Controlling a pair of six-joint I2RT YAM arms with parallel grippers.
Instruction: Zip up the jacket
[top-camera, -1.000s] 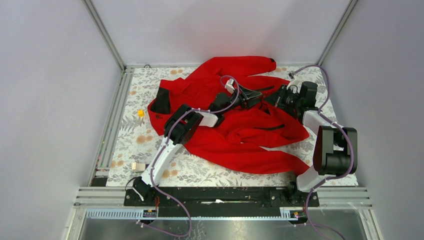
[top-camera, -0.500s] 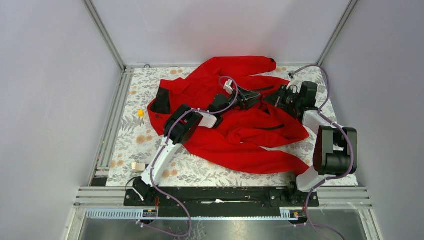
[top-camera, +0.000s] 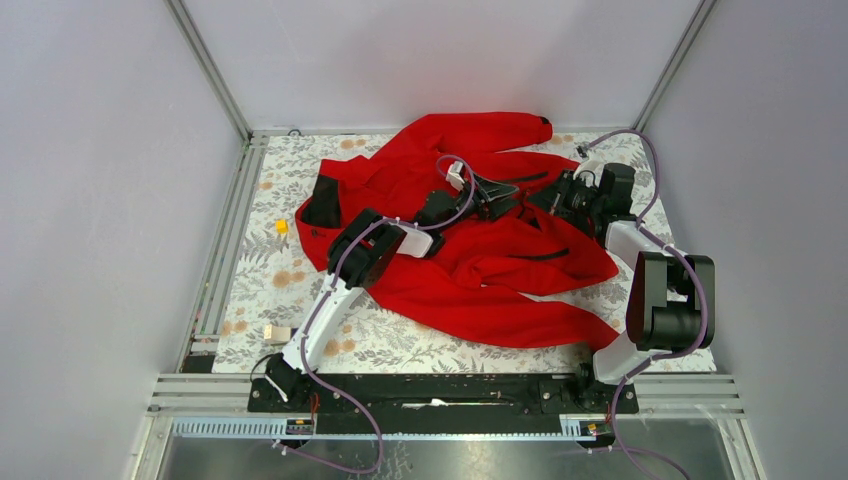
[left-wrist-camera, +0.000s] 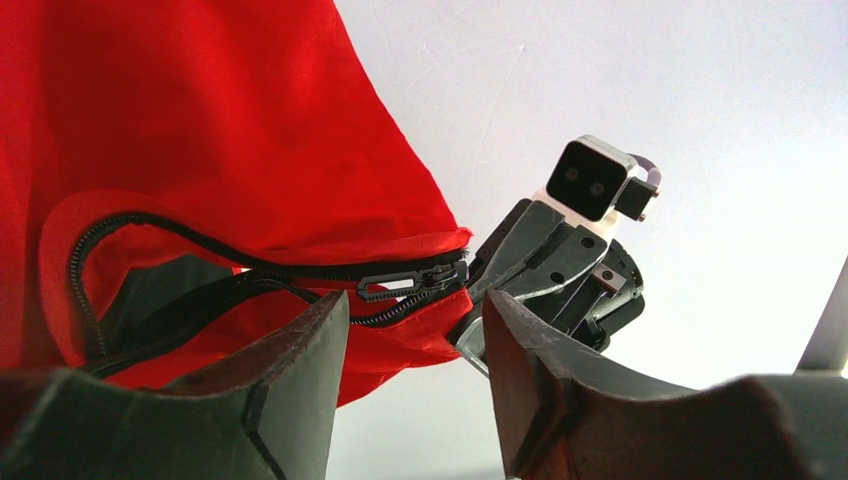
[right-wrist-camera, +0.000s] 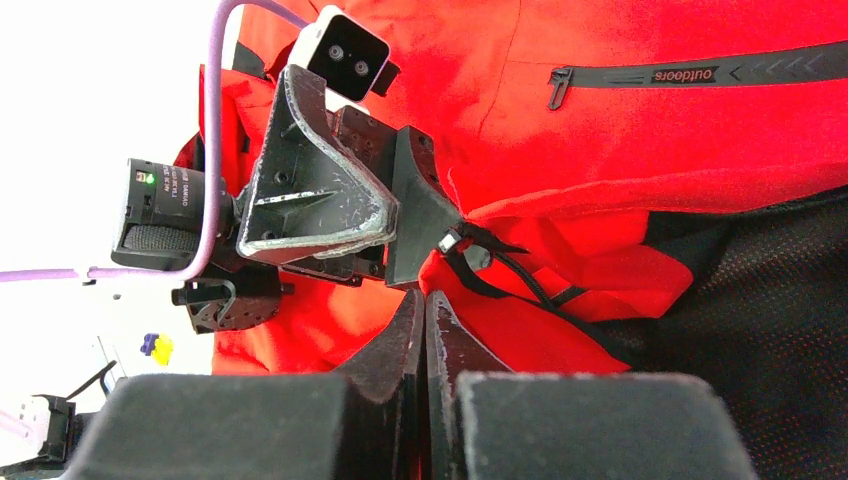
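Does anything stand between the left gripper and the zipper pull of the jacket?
Nothing visible. The zipper pull lies bare on the jacket edge, ahead of the open left gripper; the right gripper pinches that edge beside it.
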